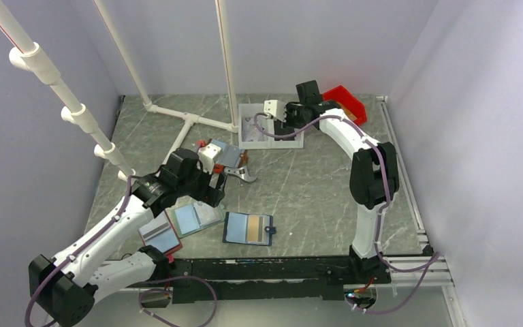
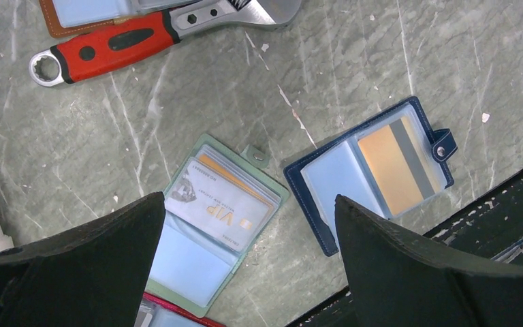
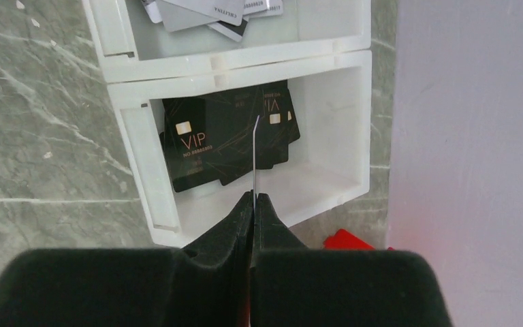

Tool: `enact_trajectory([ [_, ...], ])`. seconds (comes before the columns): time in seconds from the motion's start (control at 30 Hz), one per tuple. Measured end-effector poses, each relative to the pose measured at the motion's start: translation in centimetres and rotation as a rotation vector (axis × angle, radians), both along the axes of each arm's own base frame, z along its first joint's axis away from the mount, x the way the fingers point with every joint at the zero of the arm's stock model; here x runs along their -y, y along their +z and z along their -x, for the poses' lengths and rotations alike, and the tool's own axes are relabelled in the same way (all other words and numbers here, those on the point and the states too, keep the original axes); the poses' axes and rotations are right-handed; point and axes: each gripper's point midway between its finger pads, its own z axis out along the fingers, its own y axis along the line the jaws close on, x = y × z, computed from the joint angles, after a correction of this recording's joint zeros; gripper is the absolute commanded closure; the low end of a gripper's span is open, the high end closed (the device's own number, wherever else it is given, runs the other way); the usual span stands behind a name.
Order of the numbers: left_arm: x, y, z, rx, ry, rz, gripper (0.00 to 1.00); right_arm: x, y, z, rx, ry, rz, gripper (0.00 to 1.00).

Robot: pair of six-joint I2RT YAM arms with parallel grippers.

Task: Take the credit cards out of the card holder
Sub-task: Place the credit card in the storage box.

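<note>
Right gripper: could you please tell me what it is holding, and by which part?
The right gripper pinches a thin card by its near edge, seen edge-on above the white tray. The left gripper is open and empty.

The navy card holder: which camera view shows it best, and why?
Left wrist: the navy card holder lies open, close up, tan card in its pocket. Top external shows it small; right wrist misses it.

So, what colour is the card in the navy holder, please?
The card is orange-gold with a grey stripe, clearest in the left wrist view.
</note>
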Motion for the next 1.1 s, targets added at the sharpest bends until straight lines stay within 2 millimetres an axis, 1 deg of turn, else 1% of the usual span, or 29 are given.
enact_trajectory([
  [0.13,-0.1,0.0,-0.1,0.0,0.003,0.0,0.01,0.5,-0.4,-0.3,-0.034,-0.042,-0.019,1.0],
  [0.33,-0.1,0.0,-0.1,0.0,0.006,0.0,0.0,0.1,0.0,-1.9,-0.14,-0.15,-0.14,1.0],
  [0.5,-0.1,0.0,-0.1,0.0,0.006,0.0,0.01,-0.1,0.0,-2.5,-0.225,-0.169,-0.155,1.0],
  [0.57,-0.2,0.0,-0.1,0.0,0.007,0.0,0.01,0.0,-0.3,-2.0,-0.265,-0.163,-0.152,1.0],
  [0.63,-0.2,0.0,-0.1,0.0,0.008,0.0,0.01,0.0,-0.9,-1.0,-0.314,-0.152,-0.142,1.0],
  [0.77,-0.2,0.0,-0.2,0.0,0.011,0.0,0.01,0.1,-2.4,1.0,-0.414,-0.132,-0.124,0.99],
  [0.87,-0.3,0.0,-0.2,0.0,0.011,0.0,0.01,0.1,-3.7,1.8,-0.467,-0.13,-0.113,0.98],
  [0.93,-0.3,0.0,-0.2,0.0,0.012,0.0,0.01,0.0,-4.4,2.2,-0.494,-0.129,-0.109,0.94],
  [1.0,-0.3,0.0,-0.2,0.0,0.012,0.0,0.0,0.0,-4.9,2.2,-0.504,-0.134,-0.107,0.88],
  [1.1,-0.3,0.0,-0.2,0.0,0.013,0.0,0.0,0.1,-5.4,1.7,-0.507,-0.165,-0.105,0.72],
])
